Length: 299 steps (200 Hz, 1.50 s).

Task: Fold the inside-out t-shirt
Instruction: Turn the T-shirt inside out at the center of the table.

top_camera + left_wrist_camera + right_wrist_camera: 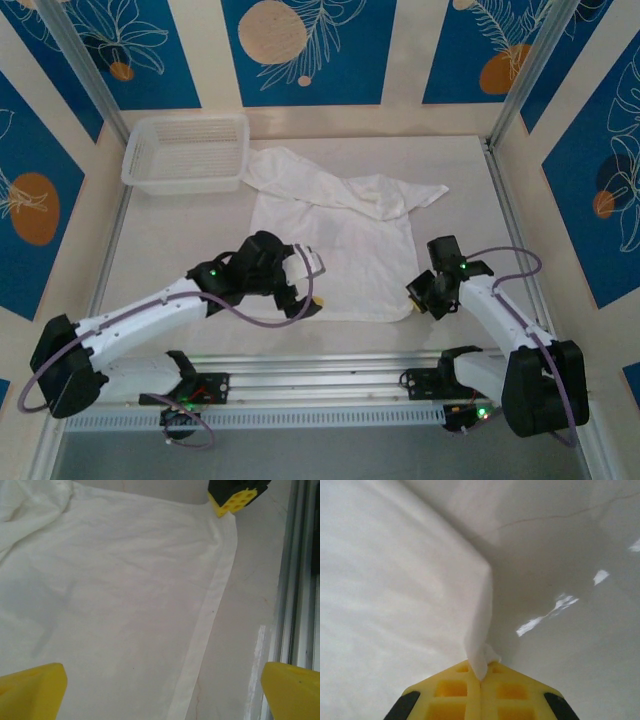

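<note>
The right hand [481,674] pinched the inside-out t-shirt's [340,250] hem corner, probably to start a fold; the left hand [310,283] hung wide open farther along that hem.

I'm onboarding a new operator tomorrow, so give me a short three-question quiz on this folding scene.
1. True or false: the left pincer stands open over the near hem of the t-shirt.
2. The right pincer is shut on which part of the t-shirt? A) a sleeve B) a near hem corner C) the collar
3. Fill in: seen from the top camera, the basket sits at the far ___ corner of the table.
Key: 1 true; 2 B; 3 left.
</note>
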Each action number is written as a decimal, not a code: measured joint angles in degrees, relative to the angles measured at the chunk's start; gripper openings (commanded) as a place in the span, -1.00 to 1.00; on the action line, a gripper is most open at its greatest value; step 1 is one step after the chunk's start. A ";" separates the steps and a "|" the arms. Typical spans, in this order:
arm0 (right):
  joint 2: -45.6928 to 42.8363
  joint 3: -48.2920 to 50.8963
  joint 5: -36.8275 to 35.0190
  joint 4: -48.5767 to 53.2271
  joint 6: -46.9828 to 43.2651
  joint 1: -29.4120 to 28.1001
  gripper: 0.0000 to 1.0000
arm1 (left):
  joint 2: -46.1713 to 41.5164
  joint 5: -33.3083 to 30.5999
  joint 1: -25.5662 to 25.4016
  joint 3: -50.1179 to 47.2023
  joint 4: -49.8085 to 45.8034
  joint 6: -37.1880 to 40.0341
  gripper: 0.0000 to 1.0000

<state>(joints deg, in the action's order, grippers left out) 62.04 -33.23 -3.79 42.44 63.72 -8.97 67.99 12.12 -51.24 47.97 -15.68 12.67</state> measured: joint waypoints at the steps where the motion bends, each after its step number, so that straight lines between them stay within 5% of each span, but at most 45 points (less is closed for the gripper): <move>1: 0.00 -0.11 0.13 0.00 -0.02 0.00 -0.63 | 0.20 0.09 -0.02 0.00 0.17 -0.13 0.99; 17: 0.00 -0.90 1.53 -0.09 -0.07 -0.07 -0.53 | 3.02 1.20 -0.79 -0.11 2.60 -1.36 0.99; 62: 0.00 -0.02 3.61 -1.33 0.28 -0.44 -0.84 | 6.86 2.64 -2.05 -0.61 7.43 -3.37 0.99; 93: 0.00 1.01 4.74 -0.85 0.26 -0.92 -0.58 | 6.88 2.69 -2.05 -0.61 8.41 -3.34 0.99; 125: -0.35 1.27 6.75 -0.81 0.26 -2.40 -0.86 | 8.31 3.48 -2.16 -0.61 9.88 -3.67 0.99; 205: -2.36 0.00 11.56 0.87 6.10 -2.84 -1.00 | 19.45 6.91 -7.10 -0.61 21.09 -6.82 0.99; 261: -6.34 -1.38 14.27 2.71 17.79 1.97 -1.00 | 34.25 9.40 -7.91 5.22 36.68 -12.79 0.89; 299: -8.66 -3.74 14.78 6.14 19.04 7.87 -1.00 | 39.50 9.51 -7.91 9.75 38.34 -12.20 0.71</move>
<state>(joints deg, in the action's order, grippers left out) 53.39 -36.97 10.98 48.58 82.76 -1.10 107.48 21.63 -59.16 57.71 22.65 0.47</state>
